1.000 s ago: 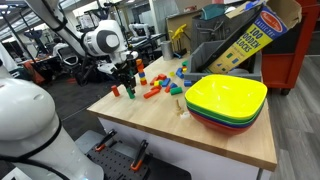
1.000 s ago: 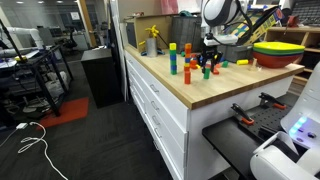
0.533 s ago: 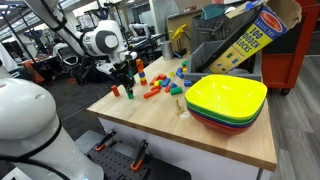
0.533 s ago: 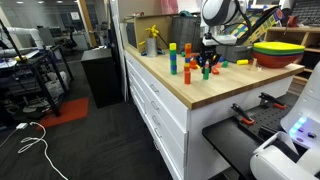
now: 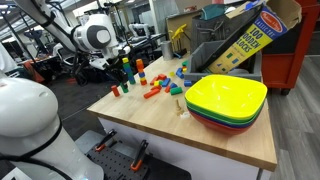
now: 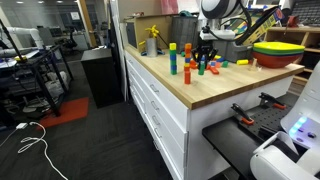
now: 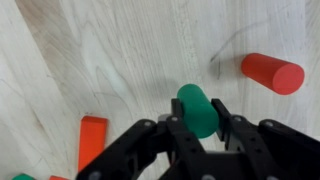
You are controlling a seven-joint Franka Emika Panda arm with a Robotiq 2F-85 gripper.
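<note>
My gripper (image 7: 199, 112) is shut on a green cylinder block (image 7: 196, 98) and holds it above the light wooden table (image 7: 110, 50). In both exterior views the gripper (image 5: 126, 72) (image 6: 205, 62) hangs beside the table's block cluster. A red cylinder (image 7: 273, 72) lies on the wood to the upper right in the wrist view. A red-orange flat block (image 7: 92, 138) lies at the lower left. In an exterior view a small red cylinder (image 5: 115, 90) stands just below the gripper.
Several loose coloured blocks (image 5: 152, 90) and a small stacked tower (image 5: 140, 70) lie mid-table. A stack of bowls with a yellow one on top (image 5: 226, 100) (image 6: 277, 49) sits beside them. A wood-blocks box (image 5: 245, 35) leans behind.
The gripper has risen from the table surface with the green cylinder in its fingers and shifted slightly away from the block cluster.
</note>
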